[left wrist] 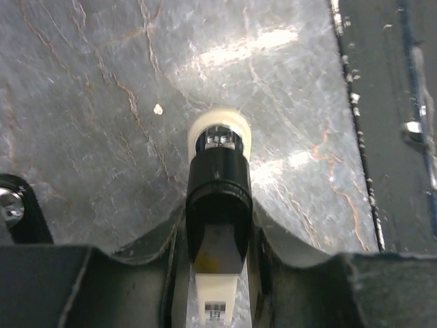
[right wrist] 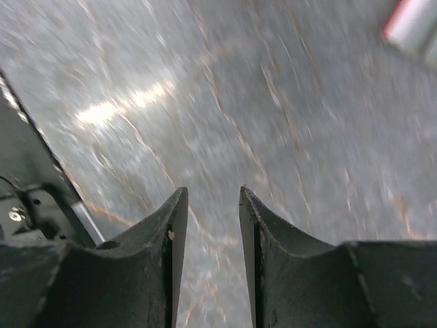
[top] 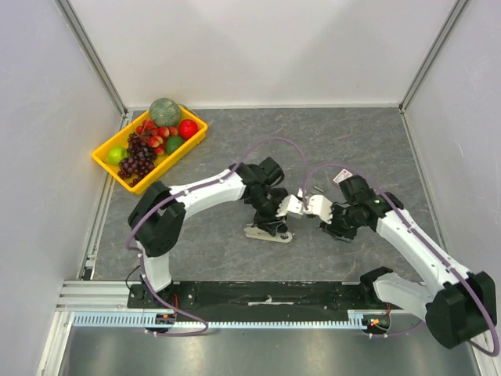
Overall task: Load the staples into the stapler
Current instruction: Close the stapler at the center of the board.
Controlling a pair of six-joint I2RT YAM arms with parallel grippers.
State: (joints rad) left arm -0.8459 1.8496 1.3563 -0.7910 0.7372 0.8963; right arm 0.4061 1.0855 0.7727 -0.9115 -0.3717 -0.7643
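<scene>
The left gripper (left wrist: 218,236) is clamped on the stapler (left wrist: 217,174). The right gripper (right wrist: 212,198) has its fingers apart, holding nothing. The staples (top: 317,189) lie on the table (top: 235,141) by the little box (top: 342,177), a bit past the right gripper, so that arm is nearer

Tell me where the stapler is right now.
Top view: the stapler lies on the grey table near the middle, under the left gripper, whose fingers clamp it in the left wrist view.
</scene>
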